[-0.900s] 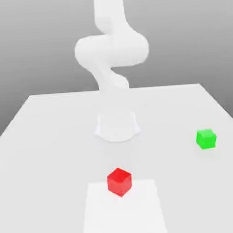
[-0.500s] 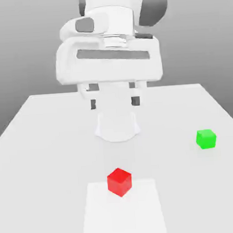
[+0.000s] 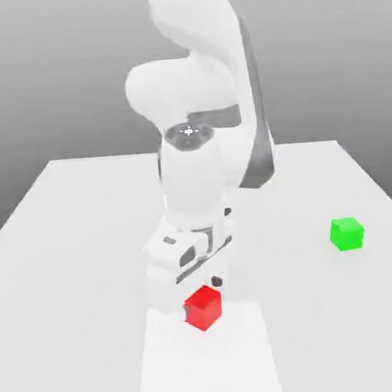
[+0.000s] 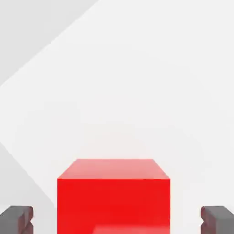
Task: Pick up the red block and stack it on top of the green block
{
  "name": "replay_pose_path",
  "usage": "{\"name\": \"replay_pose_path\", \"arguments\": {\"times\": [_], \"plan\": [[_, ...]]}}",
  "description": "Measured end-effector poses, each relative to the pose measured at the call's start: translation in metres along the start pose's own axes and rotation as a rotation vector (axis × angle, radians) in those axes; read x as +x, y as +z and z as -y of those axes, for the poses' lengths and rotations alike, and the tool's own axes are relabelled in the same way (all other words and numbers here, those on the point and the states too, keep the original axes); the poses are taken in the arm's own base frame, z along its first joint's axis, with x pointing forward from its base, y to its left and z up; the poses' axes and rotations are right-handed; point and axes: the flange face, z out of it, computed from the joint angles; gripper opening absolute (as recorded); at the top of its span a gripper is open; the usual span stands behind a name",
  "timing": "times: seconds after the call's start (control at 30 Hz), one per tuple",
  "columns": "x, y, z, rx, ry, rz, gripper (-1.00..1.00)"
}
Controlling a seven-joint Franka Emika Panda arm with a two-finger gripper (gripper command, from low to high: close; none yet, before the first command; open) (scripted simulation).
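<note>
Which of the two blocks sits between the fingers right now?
The red block: a finger stands on each side of it. The green block sits apart, toward the exterior view's right.

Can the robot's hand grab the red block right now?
Probably yes. In the hand view the red block sits between the open gripper's two fingertips, with a gap on each side. Nothing is in the way on the table.

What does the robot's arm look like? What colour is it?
The arm is smooth, rounded and glossy white, with a dark grey panel along one side. Its end effector is a white block with two small dark grey fingertips.
</note>
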Motion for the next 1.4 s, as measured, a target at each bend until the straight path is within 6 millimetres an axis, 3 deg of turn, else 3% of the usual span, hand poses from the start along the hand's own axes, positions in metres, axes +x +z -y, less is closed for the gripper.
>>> {"name": "replay_pose_path", "arguments": {"times": [0.2,0.47,0.63,0.77,0.9,1.07,1.2,1.23,1.4], "plan": [[0.0,0.001,0.0,0.001,0.0,0.002,-1.0],[0.0,-0.057,0.003,0.002,-0.011,0.001,-1.0],[-0.002,-0.071,0.08,0.004,-0.324,-0.002,-1.0],[-0.019,-0.079,0.151,0.006,-0.615,-0.003,-1.0],[-0.052,-0.086,0.217,0.007,-0.909,-0.003,-1.0],[-0.112,-0.094,0.286,0.005,-1.276,-0.002,-1.0],[-0.173,-0.098,0.328,0.001,-1.568,0.001,-1.0],[-0.18,-0.096,0.333,-0.001,-1.604,0.001,-1.0],[-0.186,-0.064,0.339,-0.01,-1.638,-0.002,-1.0]]}}
